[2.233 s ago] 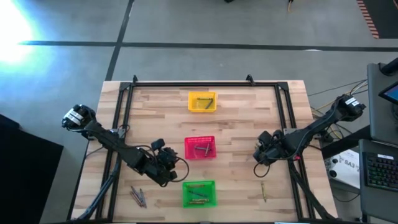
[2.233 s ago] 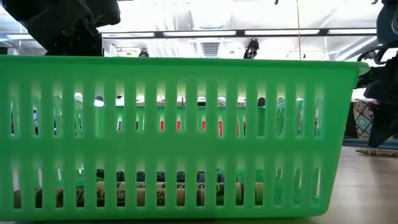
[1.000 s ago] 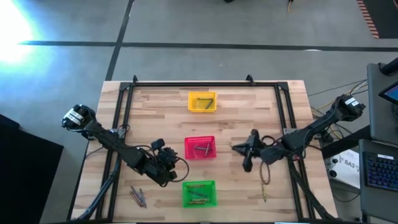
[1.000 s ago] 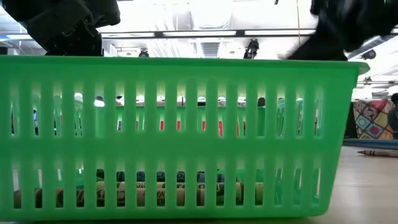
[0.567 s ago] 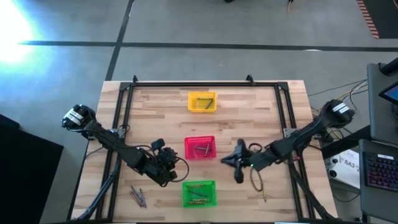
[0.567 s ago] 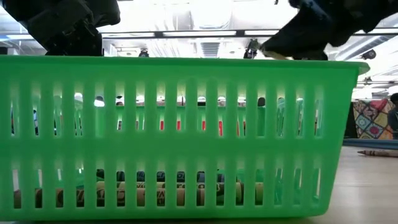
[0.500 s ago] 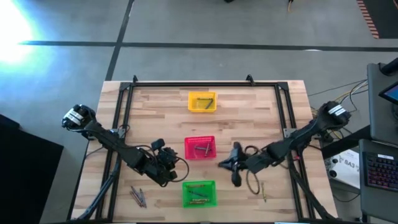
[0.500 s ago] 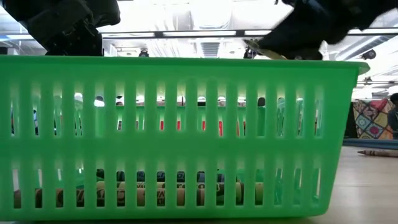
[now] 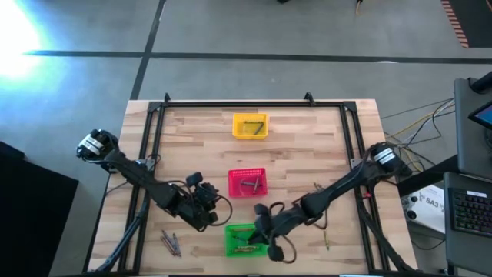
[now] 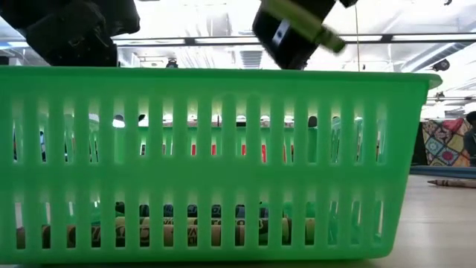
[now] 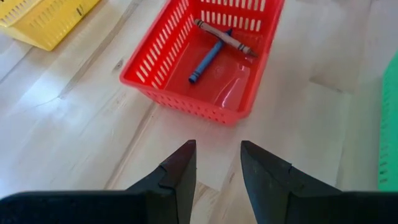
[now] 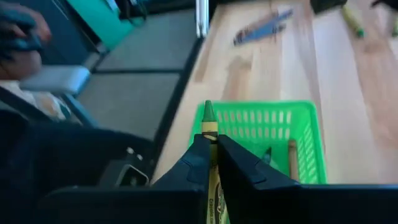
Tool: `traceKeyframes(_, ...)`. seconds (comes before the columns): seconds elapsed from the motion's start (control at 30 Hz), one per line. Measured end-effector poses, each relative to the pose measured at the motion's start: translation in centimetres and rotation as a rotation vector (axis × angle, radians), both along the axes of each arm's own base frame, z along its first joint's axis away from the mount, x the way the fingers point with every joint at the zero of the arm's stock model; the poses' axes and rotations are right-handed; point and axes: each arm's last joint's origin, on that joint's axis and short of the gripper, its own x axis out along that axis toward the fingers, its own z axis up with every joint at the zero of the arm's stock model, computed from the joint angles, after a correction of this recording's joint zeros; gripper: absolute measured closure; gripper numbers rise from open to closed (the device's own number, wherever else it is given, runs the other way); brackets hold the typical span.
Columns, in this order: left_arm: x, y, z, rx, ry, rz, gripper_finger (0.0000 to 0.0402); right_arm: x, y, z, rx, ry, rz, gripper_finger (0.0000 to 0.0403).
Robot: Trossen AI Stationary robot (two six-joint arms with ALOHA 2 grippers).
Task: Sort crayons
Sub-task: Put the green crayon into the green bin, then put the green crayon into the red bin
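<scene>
My right gripper [image 12: 210, 140] is shut on an olive-yellow crayon [image 12: 209, 121] and hangs above the green basket [image 9: 228, 241], at the table's near edge. It also shows in the high view [image 9: 265, 225] and the low view [image 10: 290, 30]. The green basket [image 12: 261, 117] holds several crayons [image 12: 291, 157] lying on its floor. My left gripper [image 11: 217, 165] is open and empty. It waits left of the green basket, near the red basket [image 11: 186, 84], and also shows in the high view [image 9: 206, 201]. My right gripper pinches the crayon's shaft [image 12: 211, 138] between its two fingers [image 12: 198, 155], with the crayon lying along the fingers. The pointed tip [image 12: 208, 109] sticks out past the fingertips. The fingers slant down from the table's right side. The crayon is lifted clear above the green basket.
The red basket [image 9: 247, 171] holds a blue crayon [image 11: 209, 56] and a grey-brown one [image 11: 225, 38]. The yellow basket [image 9: 237, 125] stands at the far middle. Loose crayons [image 9: 171, 243] lie near left, and one [image 9: 325, 237] lies near right. Black frame rails [image 9: 146, 154] run along the table's sides.
My right gripper has gone from the table's right side toward its left and near edge. It has closed on the crayon and now stands over the green basket. My left arm has kept still.
</scene>
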Motion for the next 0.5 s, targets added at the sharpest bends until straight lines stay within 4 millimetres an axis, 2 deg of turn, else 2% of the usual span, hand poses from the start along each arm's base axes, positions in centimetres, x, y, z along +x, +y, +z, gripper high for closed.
traceKeyframes(0.1, -0.1, -0.2, 0.0, 0.000, 0.001, -0.007, 0.0293, 0.7, 0.2, -0.3, -0.028, 0.047, -0.002, 0.0354)
traceKeyframes(0.23, -0.2, -0.1, -0.2, 0.002, 0.003, -0.008, 0.0293, 1.0, 0.0, 0.2, -0.030, 0.041, -0.006, 0.0304)
traceKeyframes(0.37, -0.3, 0.0, -0.5, -0.003, -0.001, -0.004, 0.0293, 0.3, -0.6, 1.2, -0.058, 0.077, -0.054, 0.0268)
traceKeyframes(0.5, -0.5, 0.1, -1.0, -0.011, -0.009, -0.001, 0.0293, -1.2, -1.4, 2.0, -0.117, 0.174, -0.145, 0.0262)
